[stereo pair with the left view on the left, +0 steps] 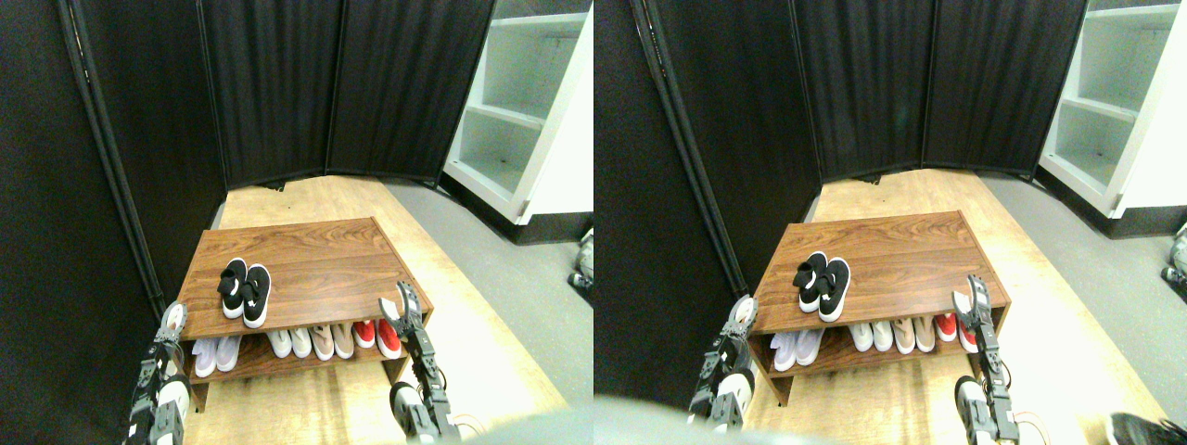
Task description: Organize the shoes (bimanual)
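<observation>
- The shoes [245, 292] are side by side on the top board of the shoe rack [325, 255], over on its left half, toes pointing toward you and touching each other. They look pretty tidy already, so I'd guess you're near the end of this.
- Lower shelf has a white pair [215, 354], another white pair [290, 342], a beige pair [332, 340] and a red pair [376, 336] lined up. Not your targets, leave them be.
- Your left gripper [172, 321] is right at the rack's front left corner, near the black pair but not touching them. A sloppy swing from there could bump the pair off line or push one off the front edge.
- Your right gripper [401, 309] is up at the front right corner, just above the red pair. Drop it carelessly and you could clip the rack edge or drag the red shoes out.
- Fingers: the right ones look spread apart and holding nothing. The left ones are too small to read, so I can't tell.
</observation>
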Available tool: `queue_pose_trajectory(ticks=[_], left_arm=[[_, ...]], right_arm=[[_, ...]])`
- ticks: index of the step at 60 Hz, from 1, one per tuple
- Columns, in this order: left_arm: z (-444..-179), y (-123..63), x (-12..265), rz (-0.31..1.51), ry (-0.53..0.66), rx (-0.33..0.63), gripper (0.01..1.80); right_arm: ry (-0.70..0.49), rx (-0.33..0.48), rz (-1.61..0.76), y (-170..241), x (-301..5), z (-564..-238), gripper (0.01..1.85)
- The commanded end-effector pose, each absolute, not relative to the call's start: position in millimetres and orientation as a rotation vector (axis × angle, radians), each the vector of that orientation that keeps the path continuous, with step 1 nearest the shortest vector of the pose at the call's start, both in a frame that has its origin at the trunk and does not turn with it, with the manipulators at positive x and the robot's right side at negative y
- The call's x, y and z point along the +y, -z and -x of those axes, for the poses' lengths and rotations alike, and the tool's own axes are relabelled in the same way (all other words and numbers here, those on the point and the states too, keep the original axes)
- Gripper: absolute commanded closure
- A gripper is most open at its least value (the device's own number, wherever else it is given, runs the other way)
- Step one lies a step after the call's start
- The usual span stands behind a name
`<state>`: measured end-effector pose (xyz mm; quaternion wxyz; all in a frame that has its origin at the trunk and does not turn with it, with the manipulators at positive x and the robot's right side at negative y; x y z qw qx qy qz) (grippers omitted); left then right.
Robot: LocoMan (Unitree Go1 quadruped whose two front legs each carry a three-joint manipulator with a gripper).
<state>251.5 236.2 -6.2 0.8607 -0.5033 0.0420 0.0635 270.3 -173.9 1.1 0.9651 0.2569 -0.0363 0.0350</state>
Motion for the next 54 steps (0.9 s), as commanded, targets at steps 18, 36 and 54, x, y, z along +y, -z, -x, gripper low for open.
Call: queue_pose_trajectory(ticks=[18, 36, 54], left_arm=[[-222, 3.4, 210, 1.154, -0.143, 0.111, 1.8], [-213, 7.5, 198, 1.178, -0.18, 0.074, 1.8], [-216, 6.0, 196, 1.18, -0.185, 0.063, 1.8]], right_arm=[[-0.052, -0.104, -0.502, -5, -175, -264, 1.48], [-0.056, -0.102, -0.506, -3, -177, -262, 1.5], [-0.06, -0.101, -0.507, -3, -179, -261, 1.49]])
